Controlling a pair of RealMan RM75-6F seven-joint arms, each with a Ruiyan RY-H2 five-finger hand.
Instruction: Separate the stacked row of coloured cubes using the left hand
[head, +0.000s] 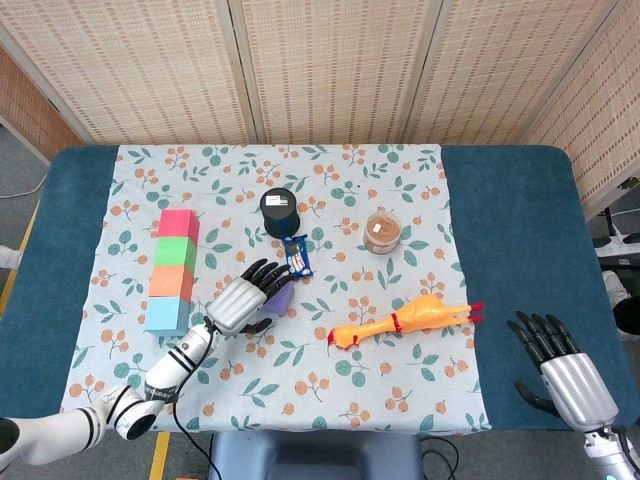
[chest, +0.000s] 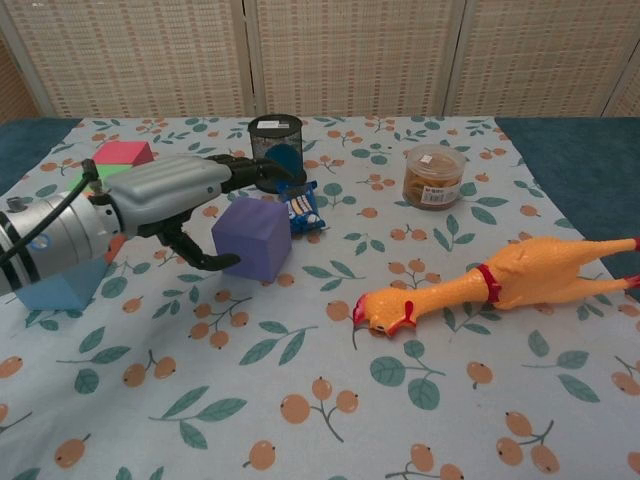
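A row of cubes lies on the left of the cloth: red cube (head: 178, 222), green cube (head: 176, 251), orange cube (head: 172, 281), light blue cube (head: 167, 315). A purple cube (chest: 250, 238) stands apart on the cloth, right of the row. My left hand (chest: 185, 195) hovers at its left side, fingers (chest: 245, 170) spread above its top and thumb (chest: 205, 262) beside its lower left edge, not gripping it. In the head view the left hand (head: 243, 301) covers most of the purple cube (head: 282, 297). My right hand (head: 560, 368) is open over the table's near right corner.
A black mesh cup (chest: 276, 152) and a blue snack packet (chest: 300, 208) sit just beyond the purple cube. A lidded jar (chest: 433, 175) stands at back right. A rubber chicken (chest: 500, 280) lies across the right half.
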